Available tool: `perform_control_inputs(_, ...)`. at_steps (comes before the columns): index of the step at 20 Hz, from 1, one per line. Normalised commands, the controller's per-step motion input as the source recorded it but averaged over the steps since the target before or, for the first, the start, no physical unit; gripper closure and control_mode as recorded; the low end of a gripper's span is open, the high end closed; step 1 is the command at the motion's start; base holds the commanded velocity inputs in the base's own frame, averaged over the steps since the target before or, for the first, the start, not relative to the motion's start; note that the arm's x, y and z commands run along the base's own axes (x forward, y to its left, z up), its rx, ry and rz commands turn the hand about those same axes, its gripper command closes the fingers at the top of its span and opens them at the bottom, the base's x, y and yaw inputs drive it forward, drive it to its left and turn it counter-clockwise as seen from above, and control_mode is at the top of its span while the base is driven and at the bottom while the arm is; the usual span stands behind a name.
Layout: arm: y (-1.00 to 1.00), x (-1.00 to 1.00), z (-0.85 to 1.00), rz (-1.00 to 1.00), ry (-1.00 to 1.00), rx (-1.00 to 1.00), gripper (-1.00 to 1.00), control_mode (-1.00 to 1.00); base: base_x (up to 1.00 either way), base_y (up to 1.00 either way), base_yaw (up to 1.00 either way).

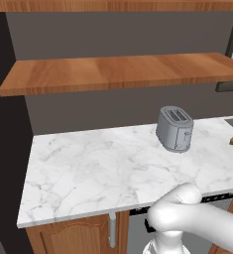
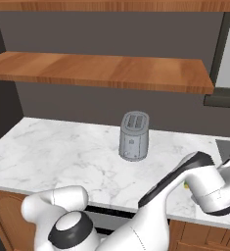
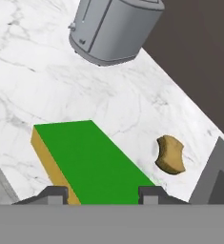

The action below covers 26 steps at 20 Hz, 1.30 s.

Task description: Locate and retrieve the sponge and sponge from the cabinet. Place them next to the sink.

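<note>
The two-finger gripper stands with a dark tip on either side of the flat bright green sponge with a yellow edge; whether it grips is unclear. That sponge sits over the white marble counter, beyond it the olive-brown sponge by the grey sink, where both belong, and the grey metal toaster.

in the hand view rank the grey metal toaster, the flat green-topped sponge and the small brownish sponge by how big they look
1. Flat green-topped sponge, largest as it looks, but it sits right at the gripper, so nearness inflates it.
2. Grey metal toaster, cut off at the top edge; close to the green one.
3. Small brownish sponge, clearly smallest.
</note>
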Motion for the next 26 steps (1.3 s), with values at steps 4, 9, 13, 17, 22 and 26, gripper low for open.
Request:
perform_control_inputs(4, -0.03, 0.12, -0.32, 0.00, 0.00, 0.00, 1.00, -1.00, 0.00, 0.00, 0.00)
perform_control_inputs(9, -0.03, 0.03, -0.15, 0.00, -0.01, 0.03, 1.00, -1.00, 0.00, 0.00, 0.00)
perform_control_inputs(13, 0.00, 0.06, -0.12, 0.00, -0.01, 0.01, 1.00, -1.00, 0.00, 0.00, 0.00)
perform_control_inputs(17, 0.00, 0.17, -0.04, 0.00, 0.00, 0.00, 1.00, -1.00, 0.00, 0.00, 0.00)
perform_control_inputs(22, 0.00, 0.27, -0.06, 0.00, 0.00, 0.00, 1.00, -1.00, 0.00, 0.00, 0.00)
perform_control_inputs(26, -0.01, 0.36, -0.22, 0.00, 0.04, 0.00, 1.00, -1.00, 0.00, 0.00, 0.00)
